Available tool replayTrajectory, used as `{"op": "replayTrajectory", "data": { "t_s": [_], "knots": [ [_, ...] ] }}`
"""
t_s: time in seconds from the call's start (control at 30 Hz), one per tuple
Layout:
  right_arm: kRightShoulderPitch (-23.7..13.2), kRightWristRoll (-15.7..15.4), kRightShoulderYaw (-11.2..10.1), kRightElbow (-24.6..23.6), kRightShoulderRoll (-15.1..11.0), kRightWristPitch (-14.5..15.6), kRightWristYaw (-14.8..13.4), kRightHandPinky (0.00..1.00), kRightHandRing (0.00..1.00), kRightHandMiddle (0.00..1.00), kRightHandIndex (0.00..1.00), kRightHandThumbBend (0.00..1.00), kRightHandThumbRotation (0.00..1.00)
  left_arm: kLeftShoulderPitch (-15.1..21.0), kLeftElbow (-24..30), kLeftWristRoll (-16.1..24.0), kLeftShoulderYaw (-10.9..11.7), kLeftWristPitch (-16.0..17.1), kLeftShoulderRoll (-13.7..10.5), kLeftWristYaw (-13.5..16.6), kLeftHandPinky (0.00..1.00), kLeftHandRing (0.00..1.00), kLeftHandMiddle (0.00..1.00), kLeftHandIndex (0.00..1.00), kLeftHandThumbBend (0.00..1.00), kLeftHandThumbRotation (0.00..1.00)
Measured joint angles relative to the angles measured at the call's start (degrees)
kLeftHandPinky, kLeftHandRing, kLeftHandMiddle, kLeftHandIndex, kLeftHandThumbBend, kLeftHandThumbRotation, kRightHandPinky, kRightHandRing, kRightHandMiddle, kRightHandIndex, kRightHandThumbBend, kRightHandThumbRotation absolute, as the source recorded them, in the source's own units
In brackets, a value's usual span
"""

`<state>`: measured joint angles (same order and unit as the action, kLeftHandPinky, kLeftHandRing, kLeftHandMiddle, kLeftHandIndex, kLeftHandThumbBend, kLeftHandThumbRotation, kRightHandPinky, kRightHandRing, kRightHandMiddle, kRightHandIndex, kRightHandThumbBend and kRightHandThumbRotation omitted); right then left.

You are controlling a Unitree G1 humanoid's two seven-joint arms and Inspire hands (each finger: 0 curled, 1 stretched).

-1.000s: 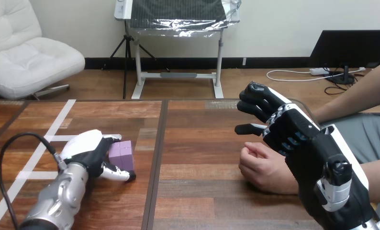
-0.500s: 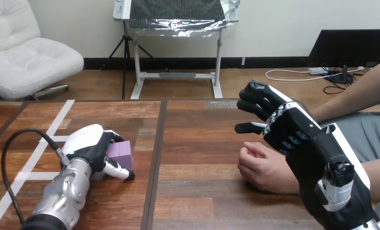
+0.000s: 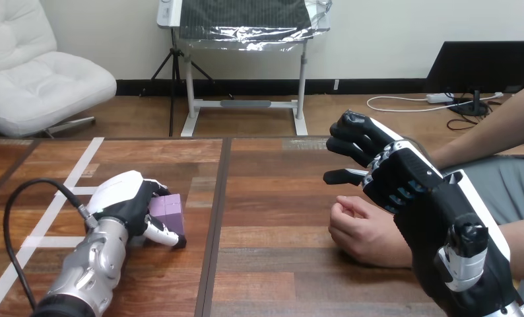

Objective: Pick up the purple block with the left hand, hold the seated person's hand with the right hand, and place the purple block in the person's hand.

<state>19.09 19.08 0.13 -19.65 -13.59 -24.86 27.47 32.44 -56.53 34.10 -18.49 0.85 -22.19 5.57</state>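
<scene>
The purple block (image 3: 170, 209) lies on the wooden table (image 3: 272, 198), left of its middle seam. My left hand (image 3: 122, 200) is closing on it, fingers curled over its far side and the thumb (image 3: 164, 233) along its near side. The block still rests on the table. My right hand (image 3: 396, 178) hovers open at the right, fingers loosely bent, thumb pointing up. The person's hand (image 3: 360, 231) rests as a loose fist on the table just below and left of my right hand. The two hands are apart, and my right arm hides the person's wrist.
The person's other forearm (image 3: 490, 132) reaches in from the upper right behind my right hand. White tape lines (image 3: 61, 191) cross the table's left part. A dark seam (image 3: 216, 218) runs down the table between the block and the person's hand.
My left hand has settled closer round the purple block. My right hand and the person's hand have stayed where they were.
</scene>
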Motion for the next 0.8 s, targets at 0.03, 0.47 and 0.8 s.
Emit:
{"op": "replayTrajectory", "data": {
  "t_s": [0.03, 0.47, 0.8],
  "knots": [
    [0.0, 0.0, 0.0, 0.0, 0.0, 0.0, 0.0, 0.74, 0.88, 0.89, 0.88, 1.0, 1.0, 0.0, 0.01, -0.05, 0.0, -0.02, 0.02, 0.04, 0.6, 0.65, 0.69, 0.69, 0.75, 0.07],
    [0.0, 0.09, 0.0, 0.0, 0.0, 0.0, 0.0, 0.75, 0.89, 0.89, 0.88, 1.0, 1.0, -0.03, 0.01, -0.61, 0.0, -0.09, 0.09, 1.87, 0.57, 0.56, 0.59, 0.6, 0.71, 0.01],
    [0.0, 0.08, 0.0, 0.0, 0.0, 0.0, 0.0, 0.75, 0.88, 0.89, 0.88, 1.0, 1.0, -0.18, -0.05, -0.88, 0.01, 0.83, 0.06, 5.06, 0.52, 0.49, 0.5, 0.52, 0.69, 0.0]
  ]
}}
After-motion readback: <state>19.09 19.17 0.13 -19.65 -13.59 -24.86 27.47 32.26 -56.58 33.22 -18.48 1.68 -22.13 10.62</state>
